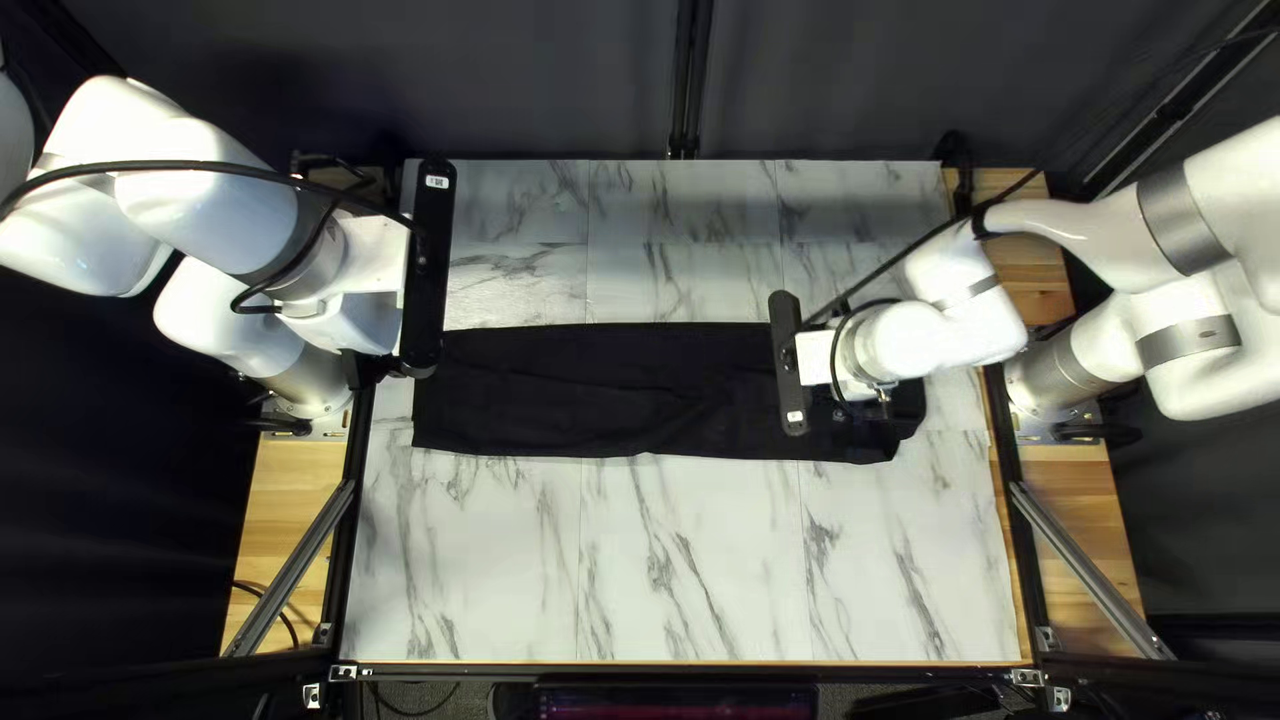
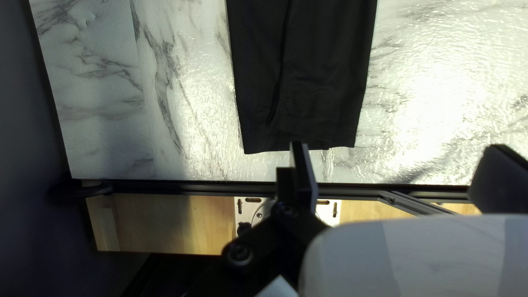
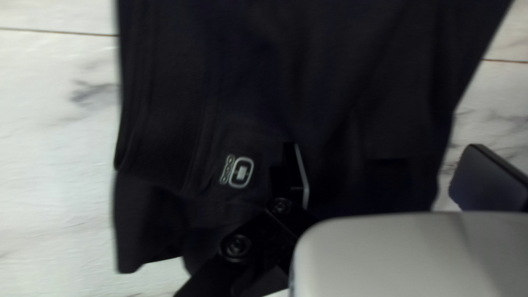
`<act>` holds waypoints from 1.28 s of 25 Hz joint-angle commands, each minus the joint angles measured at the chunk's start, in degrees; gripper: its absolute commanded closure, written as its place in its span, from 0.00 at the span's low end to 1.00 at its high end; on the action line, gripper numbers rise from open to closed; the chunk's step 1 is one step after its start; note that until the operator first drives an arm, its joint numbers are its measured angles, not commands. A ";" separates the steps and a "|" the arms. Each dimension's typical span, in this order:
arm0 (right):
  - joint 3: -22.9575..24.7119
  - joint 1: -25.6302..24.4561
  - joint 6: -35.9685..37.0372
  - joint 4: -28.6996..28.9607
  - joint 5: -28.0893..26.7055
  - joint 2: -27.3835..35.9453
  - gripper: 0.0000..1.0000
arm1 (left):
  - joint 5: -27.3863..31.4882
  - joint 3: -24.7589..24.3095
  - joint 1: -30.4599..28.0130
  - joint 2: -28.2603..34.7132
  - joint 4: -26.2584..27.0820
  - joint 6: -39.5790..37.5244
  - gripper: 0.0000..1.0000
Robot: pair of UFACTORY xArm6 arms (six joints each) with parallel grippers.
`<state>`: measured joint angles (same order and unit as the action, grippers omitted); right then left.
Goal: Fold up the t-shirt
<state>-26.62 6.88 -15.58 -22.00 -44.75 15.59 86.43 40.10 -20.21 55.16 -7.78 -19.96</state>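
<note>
Had the black t-shirt (image 1: 600, 387) in a long strip across mid-frame on the tabletop (image 1: 694, 574); held left claw (image 1: 378, 367) wide near its left end, right claw (image 1: 860, 411) wide over its right.

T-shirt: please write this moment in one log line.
t-shirt in long strip | left gripper open, near one end | right gripper open, other end

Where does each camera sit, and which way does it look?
Top left view: above the table's near edge, looking down at a slant at the table; my left arm and right arm show.
Left wrist view: on my left wrist, looking past my open left hand at the black shirt's end.
Right wrist view: on my right wrist, looking past my open right hand at the shirt's other end.
Both wrist views share the shirt.
</note>
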 commanded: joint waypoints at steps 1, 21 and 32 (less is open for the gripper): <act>-3.11 0.24 5.28 4.23 -8.10 7.90 0.00 | 0.00 0.00 0.00 0.00 0.00 0.00 0.00; -36.87 -7.11 13.96 14.41 -55.23 26.19 0.00 | 0.00 0.00 0.00 0.00 0.00 0.00 0.00; -38.58 -7.13 12.50 14.74 -56.88 27.52 0.00 | 0.00 0.00 0.00 0.00 0.00 0.00 0.00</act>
<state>-65.20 -0.25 -3.07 -7.26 -101.62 43.11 86.43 40.10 -20.21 55.16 -7.78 -19.96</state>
